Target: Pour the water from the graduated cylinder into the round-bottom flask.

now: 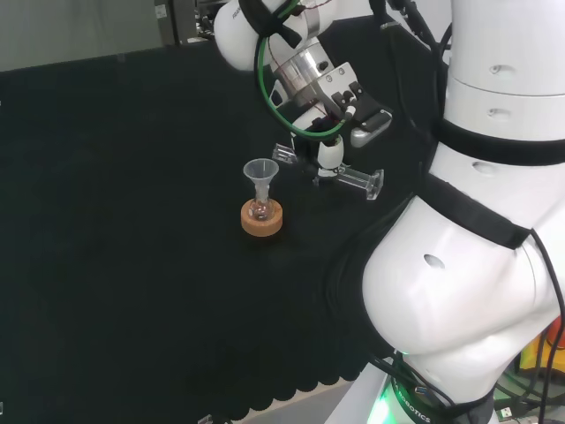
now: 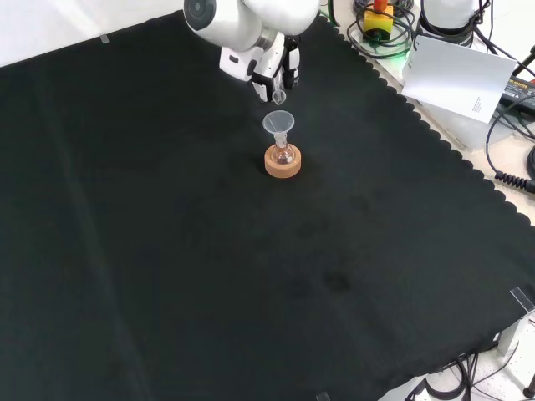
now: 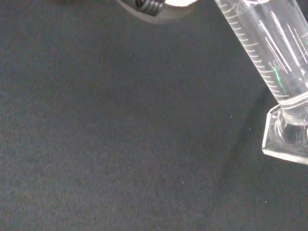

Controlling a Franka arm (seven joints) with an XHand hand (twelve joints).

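A small round-bottom flask (image 1: 260, 210) sits in a cork ring stand (image 1: 262, 221) with a clear funnel (image 1: 260, 170) in its neck. In the head view the hand (image 1: 328, 132) hangs just right of the funnel, shut on the clear graduated cylinder (image 1: 353, 178). The cylinder lies nearly level, its base pointing right and its mouth close above the funnel's rim. In the front view the hand (image 2: 272, 68) is right behind the funnel (image 2: 278, 123) and cork ring (image 2: 282, 162). The wrist view has the cylinder's scale (image 3: 269, 62) and foot (image 3: 288, 139) up close. Whether water is in it I cannot tell.
Black cloth covers the bench all round the flask. The arm's white links (image 1: 477, 230) stand at the right of the head view. Cables and a white box (image 2: 460, 75) lie beyond the cloth's scalloped edge in the front view.
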